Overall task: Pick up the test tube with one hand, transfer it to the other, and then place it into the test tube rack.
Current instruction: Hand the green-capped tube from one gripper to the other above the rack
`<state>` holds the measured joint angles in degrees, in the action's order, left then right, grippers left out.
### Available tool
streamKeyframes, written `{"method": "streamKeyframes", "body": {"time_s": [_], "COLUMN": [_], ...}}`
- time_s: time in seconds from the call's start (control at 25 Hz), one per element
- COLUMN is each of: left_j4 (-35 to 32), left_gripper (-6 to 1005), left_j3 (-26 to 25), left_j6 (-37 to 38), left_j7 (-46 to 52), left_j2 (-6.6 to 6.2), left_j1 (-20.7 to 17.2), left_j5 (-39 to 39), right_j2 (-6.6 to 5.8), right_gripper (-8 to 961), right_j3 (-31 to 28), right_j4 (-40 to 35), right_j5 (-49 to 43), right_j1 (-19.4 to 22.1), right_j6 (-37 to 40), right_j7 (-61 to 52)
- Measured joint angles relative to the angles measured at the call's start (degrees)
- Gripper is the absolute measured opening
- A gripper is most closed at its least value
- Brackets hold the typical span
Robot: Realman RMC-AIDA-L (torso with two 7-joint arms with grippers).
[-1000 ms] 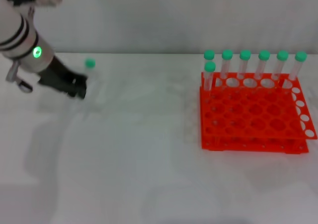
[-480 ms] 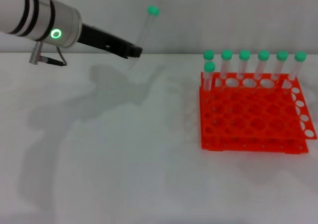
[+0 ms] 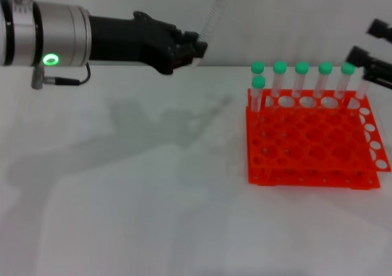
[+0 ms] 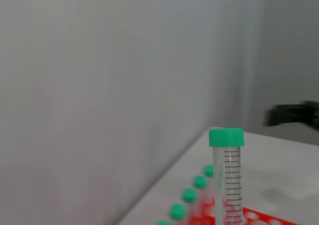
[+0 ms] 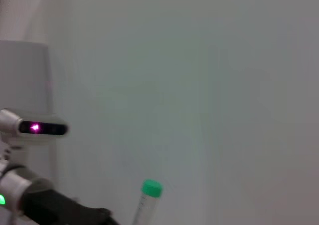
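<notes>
My left gripper, black on a white and silver arm with a green light ring, is shut on the lower end of the test tube. It holds the tube high above the table, tilted, with the green cap up. The tube also shows in the left wrist view and the right wrist view. My right gripper enters at the far right above the rack's back corner, its fingers apart and empty. The orange-red test tube rack stands on the table at the right.
Several green-capped tubes stand in the rack's back row, and one more stands just in front at its left end. The white table spreads left of the rack. A grey wall rises behind.
My left gripper lifted the tube from the table's far left and carried it up and to the right, towards the rack. My right gripper has come into view at the right edge.
</notes>
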<state>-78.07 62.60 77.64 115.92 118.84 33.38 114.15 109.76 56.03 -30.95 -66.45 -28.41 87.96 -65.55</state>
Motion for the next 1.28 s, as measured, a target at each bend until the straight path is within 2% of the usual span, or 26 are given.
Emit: {"method": "streamKeyframes", "body": {"time_s": [0.2, 0.36, 0.52, 0.72, 0.96, 1.28], "left_j4": [-1.8, -2.3, -2.3, -2.3, -1.9, -1.7], "left_gripper": [175, 175, 174, 174, 173, 172], "left_j3": [5.1, 8.0, 8.2, 8.4, 8.5, 11.2], "left_j6": [1.8, 1.7, 1.7, 1.7, 1.5, 0.3], "left_j7": [-3.2, -3.4, -3.4, -3.6, -4.0, -4.3], "left_j2": [0.15, 0.26, 0.27, 0.24, 0.21, 0.32], "left_j1": [-2.2, -2.5, -2.4, -2.0, -1.7, -1.6], "left_j5": [-2.0, -1.8, -2.0, -1.8, -1.5, -1.5], "right_j2": [-0.62, 0.22, 0.97, 1.17, 2.39, 3.19], "right_gripper": [868, 868, 868, 868, 868, 868], "right_j3": [4.5, 4.7, 4.8, 5.2, 5.5, 5.6], "right_j4": [0.2, 0.4, 0.2, 0.3, -0.1, -0.1], "right_j5": [-1.1, -2.5, -3.4, -3.9, -4.5, -5.3], "right_j1": [-2.9, -4.1, -4.4, -4.9, -5.7, -6.9], "right_j6": [0.1, 0.1, 0.0, 0.2, 1.0, 0.6], "right_j7": [-3.4, -3.9, -4.0, -4.0, -4.3, -4.3]}}
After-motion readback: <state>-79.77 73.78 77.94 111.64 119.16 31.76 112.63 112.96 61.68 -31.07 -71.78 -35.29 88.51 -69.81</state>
